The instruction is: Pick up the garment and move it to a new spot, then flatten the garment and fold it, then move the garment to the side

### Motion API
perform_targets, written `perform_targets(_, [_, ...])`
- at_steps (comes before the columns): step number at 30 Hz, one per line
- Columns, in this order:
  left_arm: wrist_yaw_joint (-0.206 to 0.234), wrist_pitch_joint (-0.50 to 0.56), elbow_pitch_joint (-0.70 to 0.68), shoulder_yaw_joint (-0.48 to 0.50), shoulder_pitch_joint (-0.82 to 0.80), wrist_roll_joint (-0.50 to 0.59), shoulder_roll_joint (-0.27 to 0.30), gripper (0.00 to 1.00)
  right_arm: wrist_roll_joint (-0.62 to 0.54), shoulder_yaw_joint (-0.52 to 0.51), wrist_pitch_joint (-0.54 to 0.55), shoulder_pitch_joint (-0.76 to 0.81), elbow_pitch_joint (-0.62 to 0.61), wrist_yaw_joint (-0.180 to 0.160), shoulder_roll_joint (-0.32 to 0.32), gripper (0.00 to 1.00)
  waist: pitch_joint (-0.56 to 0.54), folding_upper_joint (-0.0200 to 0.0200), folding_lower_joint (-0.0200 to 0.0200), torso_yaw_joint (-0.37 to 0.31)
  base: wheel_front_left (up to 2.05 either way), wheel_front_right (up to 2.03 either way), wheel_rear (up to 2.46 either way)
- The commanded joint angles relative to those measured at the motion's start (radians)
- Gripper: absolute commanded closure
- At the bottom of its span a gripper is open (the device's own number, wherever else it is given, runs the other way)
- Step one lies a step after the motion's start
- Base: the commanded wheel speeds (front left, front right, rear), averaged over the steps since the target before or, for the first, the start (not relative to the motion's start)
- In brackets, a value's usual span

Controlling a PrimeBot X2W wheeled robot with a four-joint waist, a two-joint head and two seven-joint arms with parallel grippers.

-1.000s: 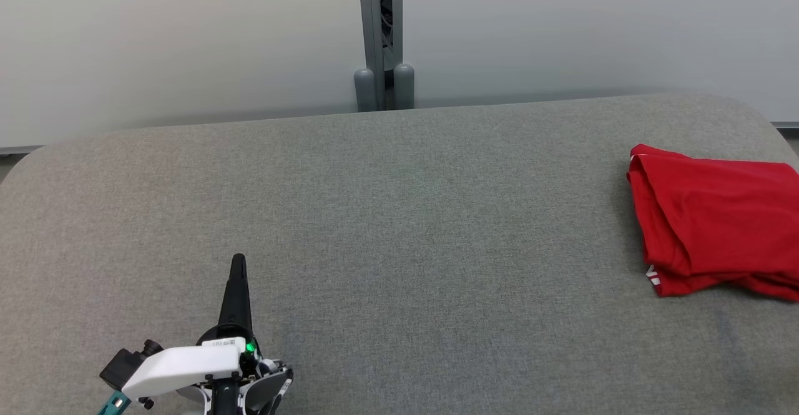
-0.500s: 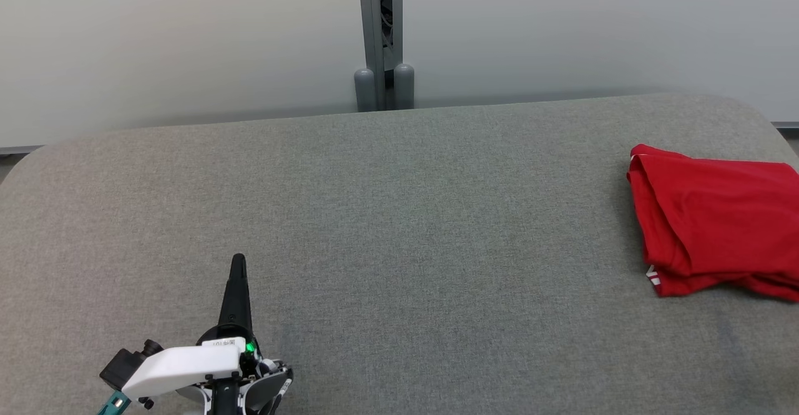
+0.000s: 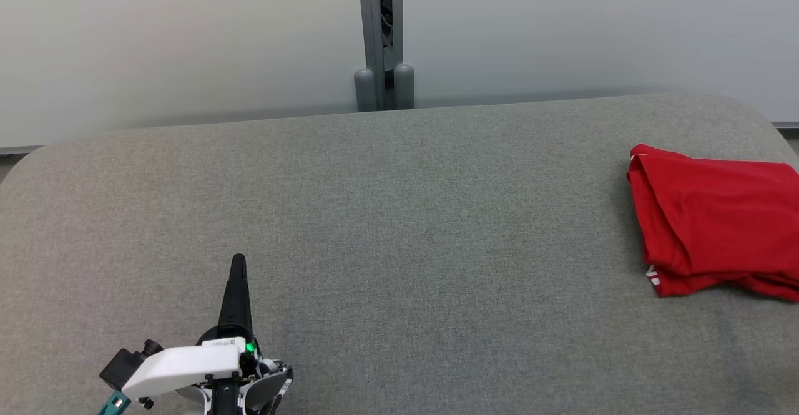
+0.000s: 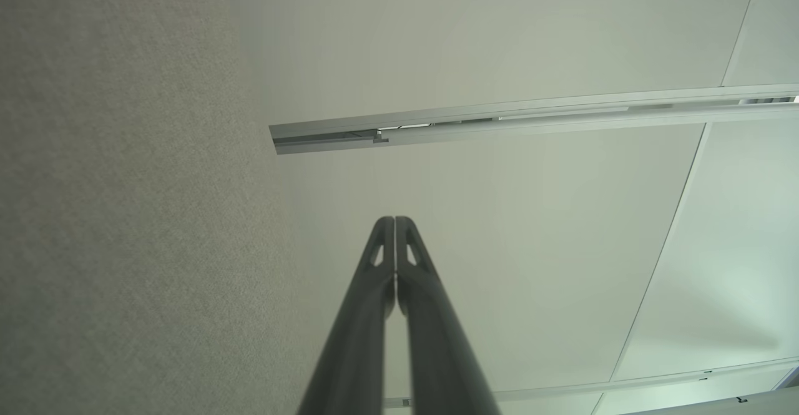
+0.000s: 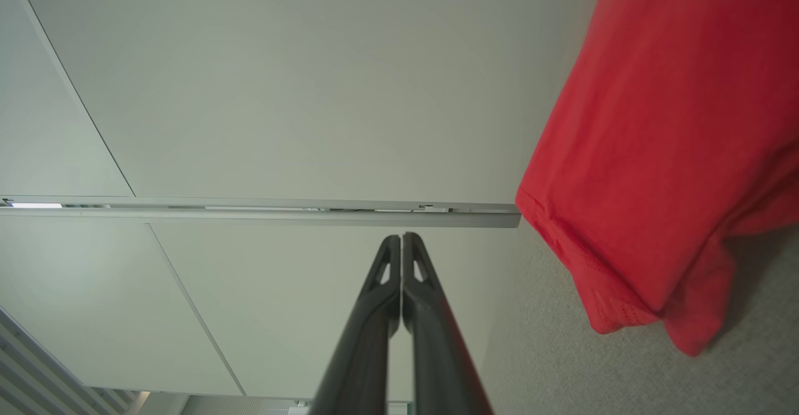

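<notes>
- The red garment (image 3: 711, 221) lies at the far right end of the grey desk (image 3: 399, 215). It is a compact, layered bundle with roughly squared edges and a sliver of white trim at the near corner. Its right side runs out of the head view.
- Judging by that shape and place, the folding is done and the garment has been set aside, which would make this the close of the last step. A few loose lips along the near edge suggest a rough fold rather than a crisp one.
- The right tool (image 5: 401, 237) is the nearer of the two. In its own wrist view the two dark fingers are pressed together with nothing between them. The red cloth fills the upper right of that view, close by but not touching.
- The left tool (image 3: 238, 260) sits at the desk's near left, fingers likewise closed on nothing. It is well apart from the garment, with a broad bare stretch of desk between.
- If more tidying is wanted, the next move calls for the right tool to part its fingers and come in low at the garment's near edge. Otherwise both arms need only keep clear.
- Behind the desk stand a pale partition (image 3: 187, 40) and a grey post (image 3: 379, 34).
</notes>
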Motion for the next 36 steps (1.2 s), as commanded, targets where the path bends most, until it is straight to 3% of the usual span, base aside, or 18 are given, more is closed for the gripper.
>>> perform_targets(1, [-0.003, -0.001, -0.001, 0.002, -0.018, -0.002, 0.002, 1.0, 0.005, 0.001, 0.002, -0.002, 0.005, 0.001, -0.008, 1.0, 0.0, 0.0, 0.0, 0.0, 0.0, 0.0, 0.0])
perform_targets(36, [-0.003, -0.001, -0.001, 0.002, -0.018, -0.002, 0.002, 1.0, 0.005, 0.001, 0.002, -0.002, 0.005, 0.001, -0.008, 1.0, 0.0, 0.0, 0.0, 0.0, 0.0, 0.0, 0.0])
